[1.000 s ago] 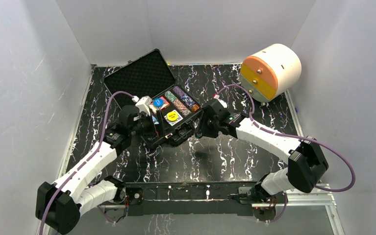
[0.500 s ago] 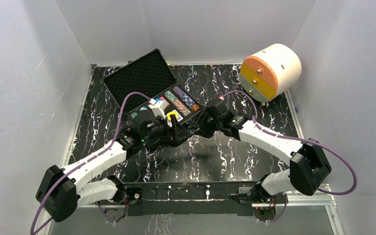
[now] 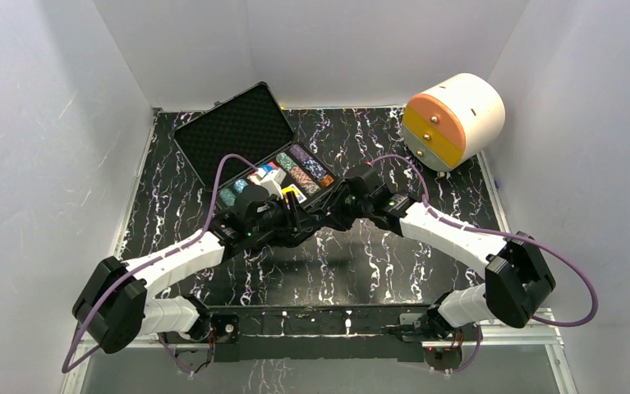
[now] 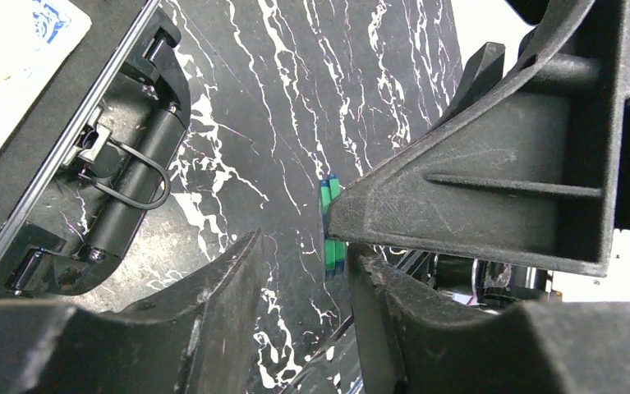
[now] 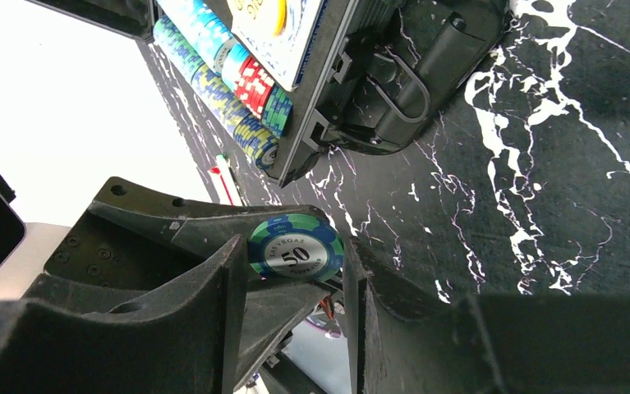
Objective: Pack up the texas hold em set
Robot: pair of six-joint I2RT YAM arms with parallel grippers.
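The black case (image 3: pixel 237 123) lies open at the back left, its foam lid tilted back and its tray filled with rows of poker chips (image 3: pixel 299 171). A yellow button (image 3: pixel 289 194) shows near the tray's front. My right gripper (image 5: pixel 295 250) is shut on two green-and-blue "50" chips (image 5: pixel 295 245), held upright just in front of the case. My left gripper (image 4: pixel 305 246) meets it tip to tip. Its jaws stand narrowed but apart around the chips (image 4: pixel 330 226), seen edge-on close to one finger (image 4: pixel 377 312). In the top view both grippers (image 3: pixel 311 213) crowd together and hide the chips.
A big white cylinder with orange and yellow drawers (image 3: pixel 455 119) lies at the back right. The case's handle and latch (image 5: pixel 402 78) face the grippers. White walls close in the black marbled table (image 3: pixel 360 263) on three sides.
My left arm has swung right from the case's front to the right gripper, and its jaws have narrowed around the chips. The right gripper has kept its hold.
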